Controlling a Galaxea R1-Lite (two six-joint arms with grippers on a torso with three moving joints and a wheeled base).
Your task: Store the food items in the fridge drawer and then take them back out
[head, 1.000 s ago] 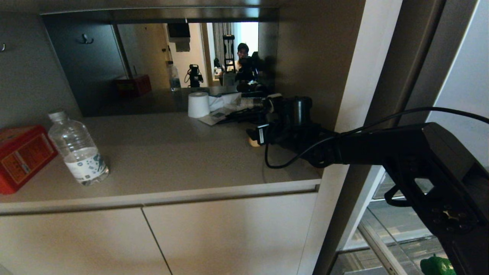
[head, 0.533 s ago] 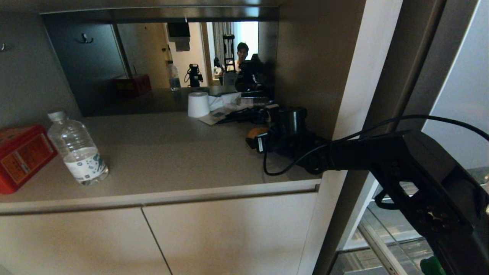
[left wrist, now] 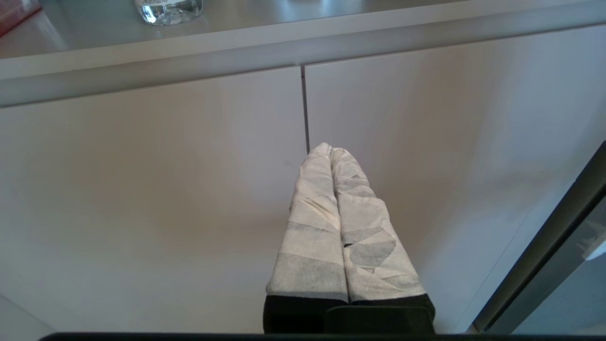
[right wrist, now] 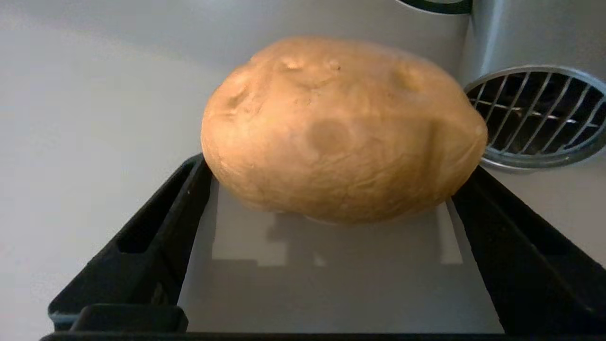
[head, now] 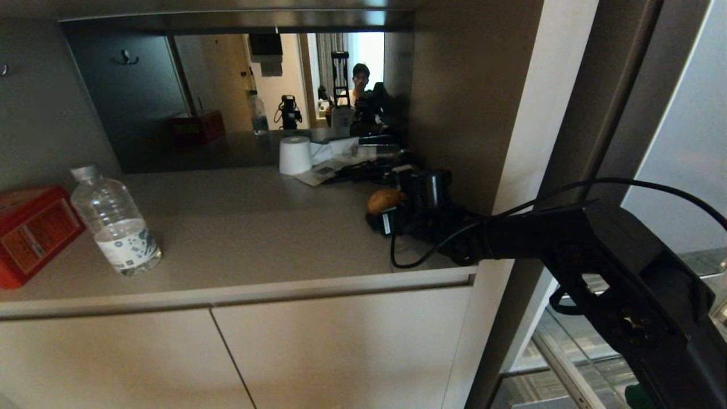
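right pincer (head: 379, 215): spread wide, low over the counter (head: 238, 238) | potato (head: 385, 200): sitting on the counter between its fingers, not gripped | left pincer (left wrist: 331, 150): pressed closed, down by the cabinet doors (left wrist: 165, 189)

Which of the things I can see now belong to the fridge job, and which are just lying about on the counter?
Job:
potato, on the counter between the right gripper's open fingers
bell pepper, a sliver low by the fridge

Lying about:
water bottle
red tin box
white roll
papers
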